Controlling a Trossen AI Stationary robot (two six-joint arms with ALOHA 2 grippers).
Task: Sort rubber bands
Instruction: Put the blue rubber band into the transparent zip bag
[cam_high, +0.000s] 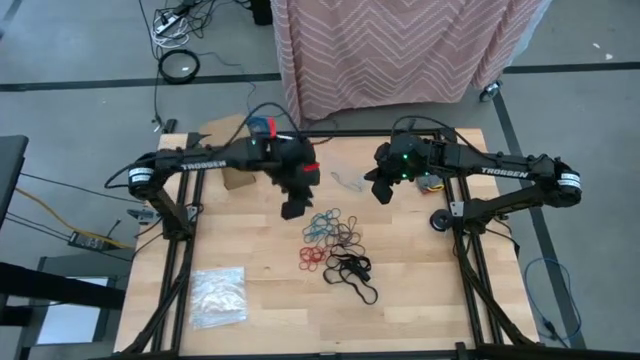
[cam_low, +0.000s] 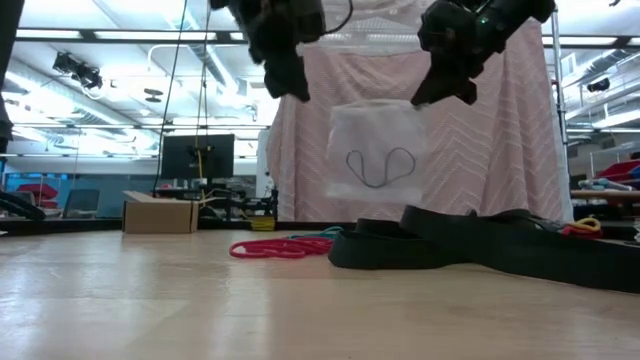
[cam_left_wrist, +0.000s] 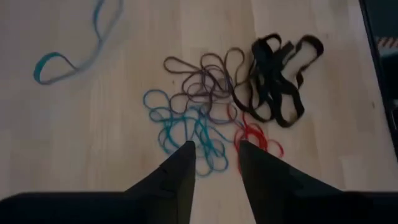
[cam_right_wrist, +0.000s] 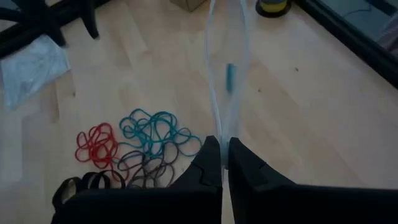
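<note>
The rubber bands lie in a loose pile on the wooden table: blue ones (cam_left_wrist: 186, 124), red ones (cam_left_wrist: 258, 138), tan-brown ones (cam_left_wrist: 208, 78) and larger black ones (cam_left_wrist: 277, 74). My left gripper (cam_left_wrist: 216, 152) hovers open above the pile's blue and red bands, nothing between its fingers. Behind the pile, my right gripper (cam_right_wrist: 224, 146) is shut on a clear plastic bag (cam_low: 378, 150). One band (cam_low: 380, 168) shows inside the bag. My right gripper pinches the clear bag's upper edge (cam_right_wrist: 222, 127) between its two fingers. The fingers slant down from the table's right side. The bag hangs below them, clear of the table, and a band rests in its lower half.
A second clear bag (cam_high: 218, 297) lies flat at the table's near left. A cardboard box (cam_high: 238, 176) stands at the far left behind my left arm. A yellow roll (cam_high: 430, 185) sits by the box. Bare wood shows to the near right of the pile.
</note>
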